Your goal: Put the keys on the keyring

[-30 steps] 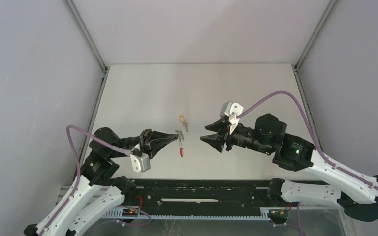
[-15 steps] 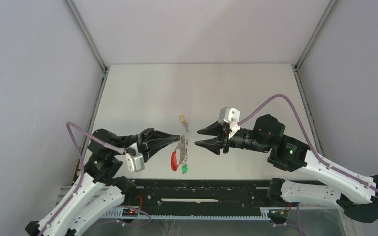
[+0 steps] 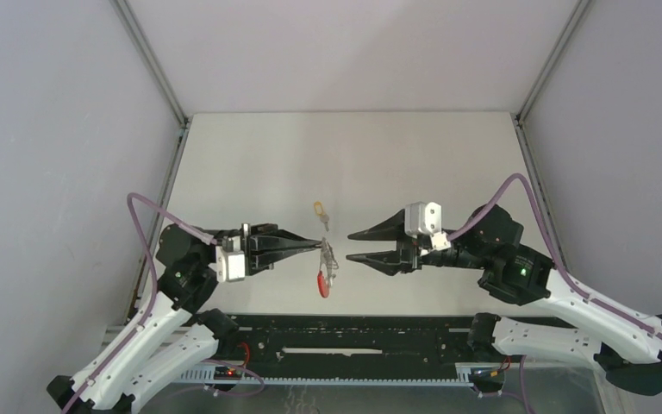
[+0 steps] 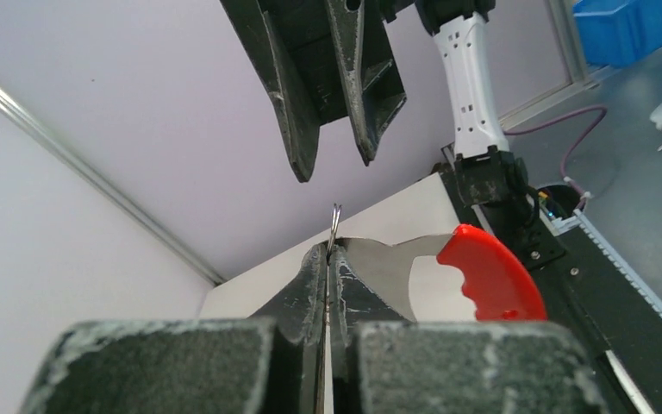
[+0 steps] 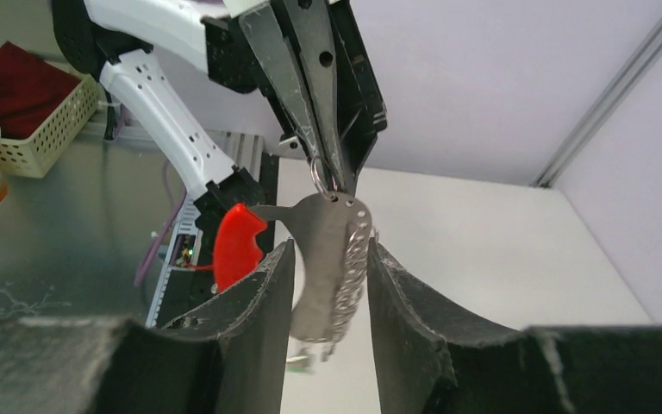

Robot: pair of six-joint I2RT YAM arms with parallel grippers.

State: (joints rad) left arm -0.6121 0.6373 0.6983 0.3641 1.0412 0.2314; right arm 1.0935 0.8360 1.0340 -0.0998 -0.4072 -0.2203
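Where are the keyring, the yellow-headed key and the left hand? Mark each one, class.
keyring [image 5: 321, 259], right wrist view, on its grey curved body.
yellow-headed key [image 3: 319, 208], top external view, on its plastic head.
left hand [image 3: 317, 247], top external view, at its closed fingertips.

The left gripper [image 4: 327, 263] pinches the keyring [image 4: 491, 274], whose red section lies to its right. The right gripper [image 4: 337, 168] hangs parted just ahead.

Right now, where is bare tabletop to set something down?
Bare: the far half of the table, wall to wall, beyond the yellow-headed key. Crowded: the near middle, where the left gripper holds the keyring facing the open right gripper.
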